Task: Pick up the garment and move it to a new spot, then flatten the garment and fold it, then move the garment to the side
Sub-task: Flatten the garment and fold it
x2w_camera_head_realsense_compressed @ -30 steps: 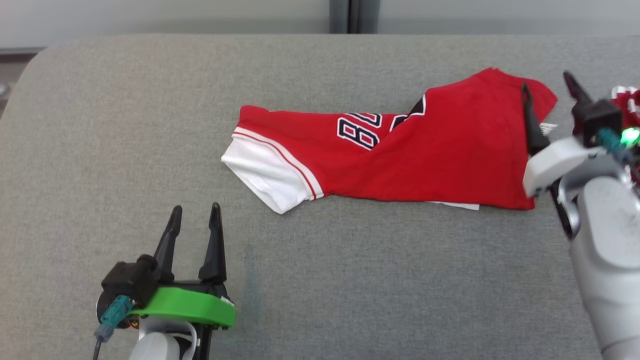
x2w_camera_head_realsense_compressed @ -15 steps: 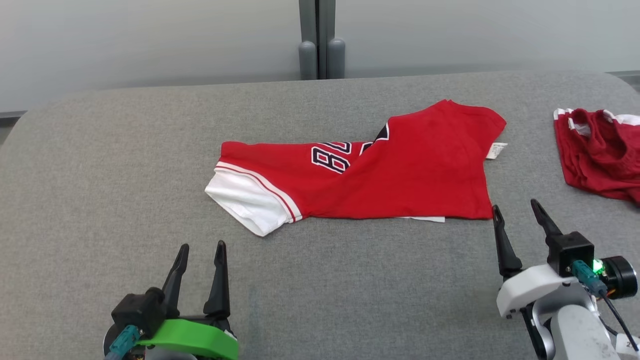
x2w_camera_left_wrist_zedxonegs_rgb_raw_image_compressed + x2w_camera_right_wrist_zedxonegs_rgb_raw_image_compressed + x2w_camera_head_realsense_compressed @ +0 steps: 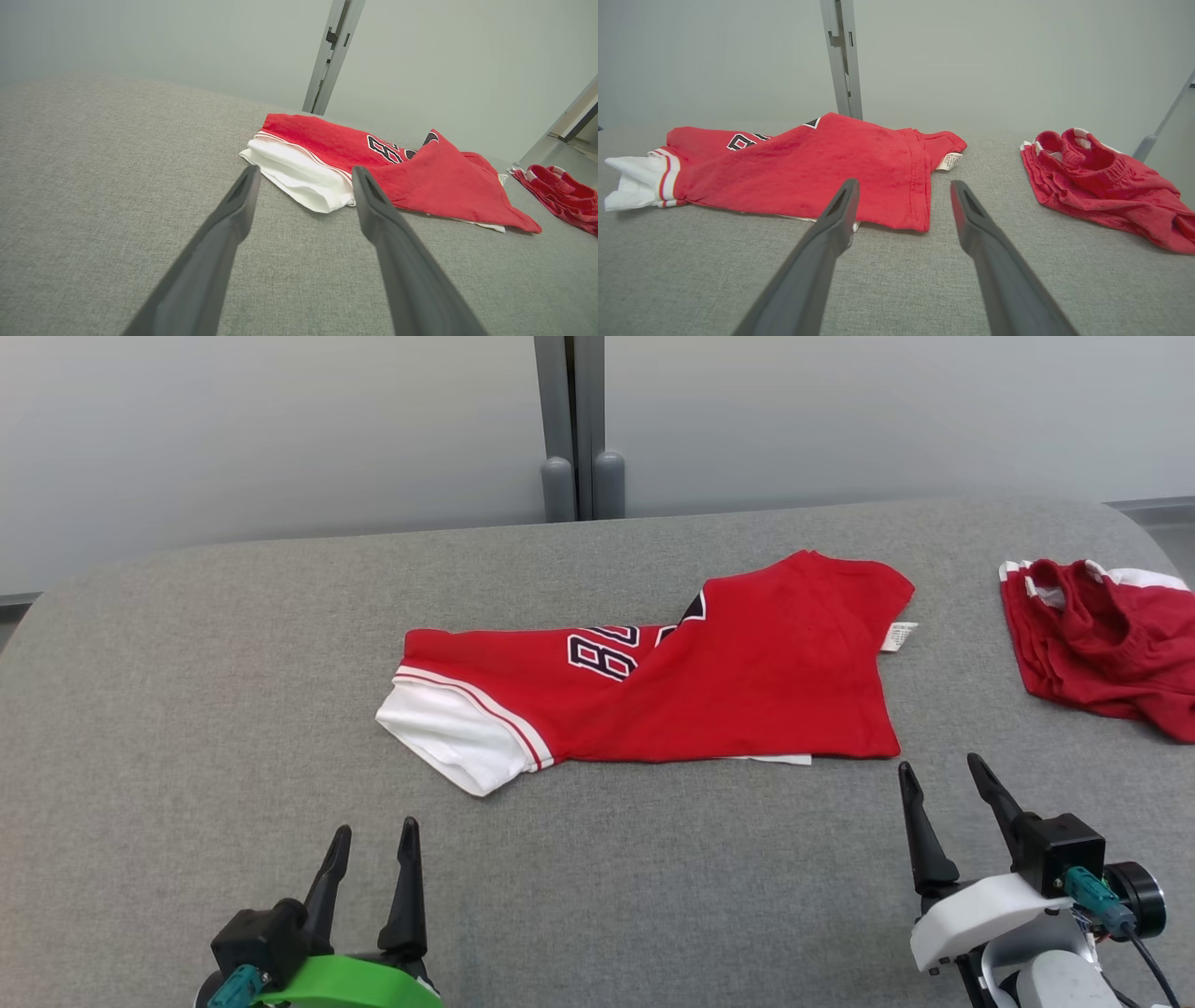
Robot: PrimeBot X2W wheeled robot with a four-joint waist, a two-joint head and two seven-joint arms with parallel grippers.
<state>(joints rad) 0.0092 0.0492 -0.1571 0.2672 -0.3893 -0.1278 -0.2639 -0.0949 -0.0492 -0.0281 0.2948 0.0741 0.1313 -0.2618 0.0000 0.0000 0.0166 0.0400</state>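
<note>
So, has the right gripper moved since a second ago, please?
Yes: the right gripper has drawn back off the right edge of the red jersey, toward the robot.

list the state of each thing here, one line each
red jersey, partly folded over, lying loose, not held
second red garment, crumpled in a heap at the right
left pincer, open, empty, clear of the jersey
right pincer, open, empty, just short of the jersey's near corner
</note>
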